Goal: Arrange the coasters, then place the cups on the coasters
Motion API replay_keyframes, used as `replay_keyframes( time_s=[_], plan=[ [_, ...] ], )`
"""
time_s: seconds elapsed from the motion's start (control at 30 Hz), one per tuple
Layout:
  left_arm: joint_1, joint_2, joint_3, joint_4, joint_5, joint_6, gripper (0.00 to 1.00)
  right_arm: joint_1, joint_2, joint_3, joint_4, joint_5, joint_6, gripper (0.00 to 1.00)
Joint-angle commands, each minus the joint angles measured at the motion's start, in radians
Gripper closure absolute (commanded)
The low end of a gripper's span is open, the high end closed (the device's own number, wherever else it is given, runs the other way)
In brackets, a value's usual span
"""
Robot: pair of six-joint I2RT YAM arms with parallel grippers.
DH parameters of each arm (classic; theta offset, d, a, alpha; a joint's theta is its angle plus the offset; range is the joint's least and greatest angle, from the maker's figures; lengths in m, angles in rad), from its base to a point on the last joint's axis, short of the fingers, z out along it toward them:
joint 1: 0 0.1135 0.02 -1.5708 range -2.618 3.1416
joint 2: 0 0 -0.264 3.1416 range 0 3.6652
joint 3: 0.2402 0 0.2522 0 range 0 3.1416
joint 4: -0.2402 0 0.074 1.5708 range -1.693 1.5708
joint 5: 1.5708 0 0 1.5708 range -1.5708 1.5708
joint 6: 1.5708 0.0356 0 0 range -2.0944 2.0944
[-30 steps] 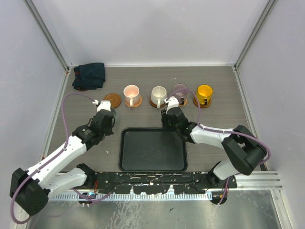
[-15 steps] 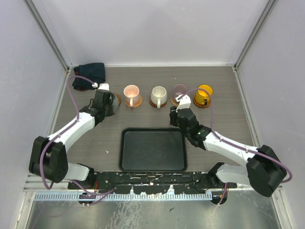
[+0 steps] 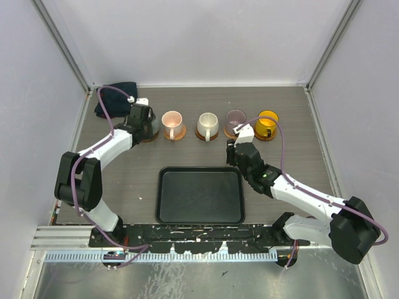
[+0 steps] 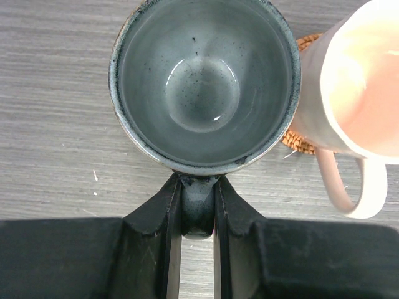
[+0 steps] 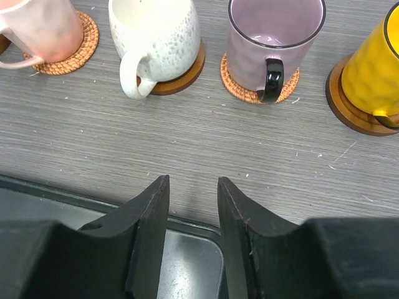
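Item one, the grey-green mug (image 4: pixel 206 81): you have it at the far-left end of the cup row, upright and empty, its handle clamped between the fingers of your left gripper (image 4: pixel 198 184). From overhead a sliver of a brown coaster (image 3: pixel 149 136) shows at that gripper's (image 3: pixel 141 118) edge; you cannot tell whether the mug rests on it. Item two, just beside it on the right, the pink mug (image 4: pixel 349 81), seated on a light woven coaster (image 4: pixel 299 142), handle toward the arms. Item three, the cream-white mug (image 5: pixel 156 31) on a dark rimmed coaster (image 5: pixel 187 75). Item four, the mauve mug (image 5: pixel 274 37), dark handle toward the arms, on a second woven coaster (image 5: pixel 234 81). Item five, the yellow mug (image 5: pixel 374 75) on a second dark coaster (image 5: pixel 340 103), closing the row at the right. Your right gripper (image 5: pixel 193 187) has its fingers apart with nothing between them, over the far rim of the black tray (image 3: pixel 199 194), near the mauve mug but not touching it. Also on the table (image 3: pixel 287 162): a dark blue cloth (image 3: pixel 115 98) bunched in the far-left corner, close behind your left gripper.
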Motion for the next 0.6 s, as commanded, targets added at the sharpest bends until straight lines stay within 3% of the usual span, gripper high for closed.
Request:
replay_keyframes(
  time_s=[0.0,0.57],
  plan=[
    [0.015,-0.007,0.093,0.121,-0.014,0.031,1.0,0.004,-0.018,0.021,0.019,0.016,0.011,0.58],
    [0.049,0.043,0.105,0.089,0.006,0.022,1.0,0.003,0.031,0.044,0.025,-0.005,0.017,0.58]
  ],
)
